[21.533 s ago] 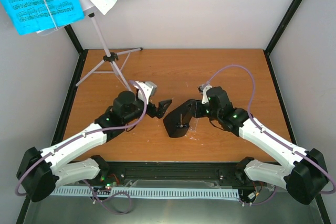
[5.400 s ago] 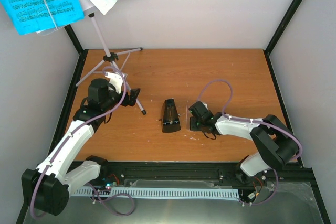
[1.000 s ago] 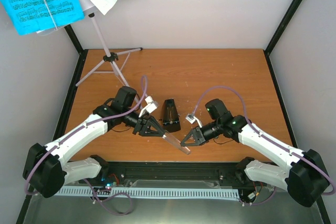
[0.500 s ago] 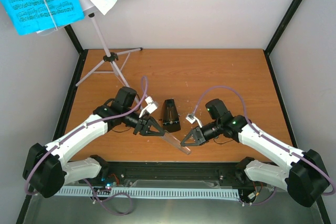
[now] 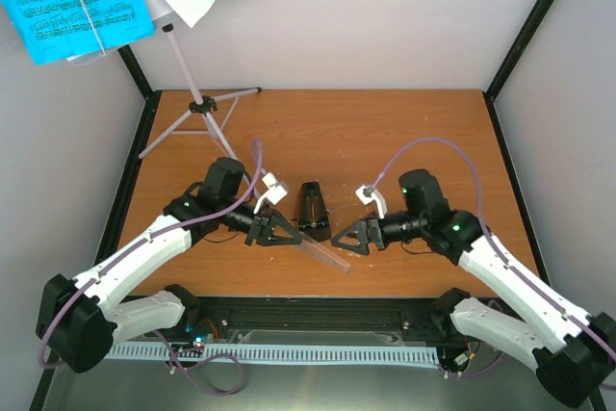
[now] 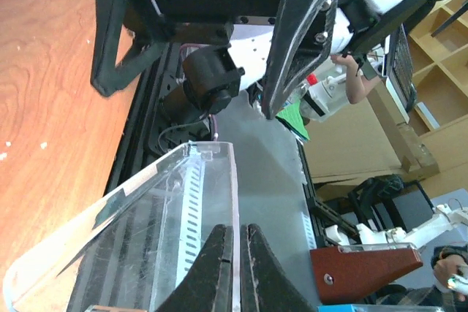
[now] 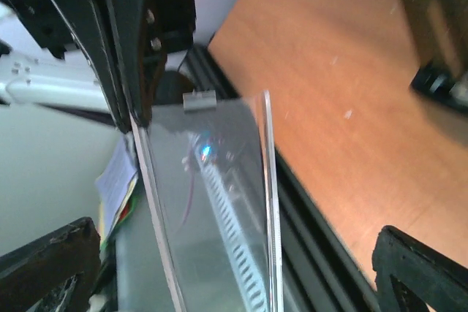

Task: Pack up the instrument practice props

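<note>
Table [image 5: 385, 132]: orange-brown wood top in a black frame, with a few pale specks [image 5: 358, 255] near the front edge. Standing directly on it: one black metronome [image 5: 311, 211], upright, front centre; one silver tripod stand [image 5: 199, 103], legs spread, far left corner, well apart from the metronome.

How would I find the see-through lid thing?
Look at the orange-brown wooden table, near the middle of its front edge. The clear plastic cover is pinched in the left claw, beside the black pyramid metronome. It alone is see-through.
</note>
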Controlling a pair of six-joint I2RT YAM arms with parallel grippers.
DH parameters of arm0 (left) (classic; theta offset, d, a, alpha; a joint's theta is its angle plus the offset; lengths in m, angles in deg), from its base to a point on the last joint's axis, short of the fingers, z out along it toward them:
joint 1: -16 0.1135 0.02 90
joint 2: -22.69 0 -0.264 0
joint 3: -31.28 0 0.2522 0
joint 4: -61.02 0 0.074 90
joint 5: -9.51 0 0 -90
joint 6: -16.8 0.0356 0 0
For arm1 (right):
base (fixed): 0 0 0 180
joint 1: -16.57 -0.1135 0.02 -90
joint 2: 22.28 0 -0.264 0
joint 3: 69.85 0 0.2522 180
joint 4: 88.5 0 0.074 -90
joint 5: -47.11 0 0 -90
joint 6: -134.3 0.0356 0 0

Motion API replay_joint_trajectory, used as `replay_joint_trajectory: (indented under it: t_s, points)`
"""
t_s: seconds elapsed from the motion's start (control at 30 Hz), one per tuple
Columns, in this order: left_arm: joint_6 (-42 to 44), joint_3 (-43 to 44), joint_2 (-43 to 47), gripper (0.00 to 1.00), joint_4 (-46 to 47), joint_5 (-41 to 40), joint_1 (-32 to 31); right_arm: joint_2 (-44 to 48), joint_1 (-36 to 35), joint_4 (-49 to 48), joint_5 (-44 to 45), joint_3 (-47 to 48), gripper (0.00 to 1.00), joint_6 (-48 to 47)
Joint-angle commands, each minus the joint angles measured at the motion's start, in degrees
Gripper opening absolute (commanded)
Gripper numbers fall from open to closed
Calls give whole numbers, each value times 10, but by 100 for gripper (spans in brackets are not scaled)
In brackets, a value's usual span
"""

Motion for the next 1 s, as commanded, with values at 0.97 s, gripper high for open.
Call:
replay_joint_trajectory:
  t_s: [0.97]
  points:
    - [-581, -46, 77, 0, 685, -366, -5, 89, -2, -460, 376, 15, 97, 276]
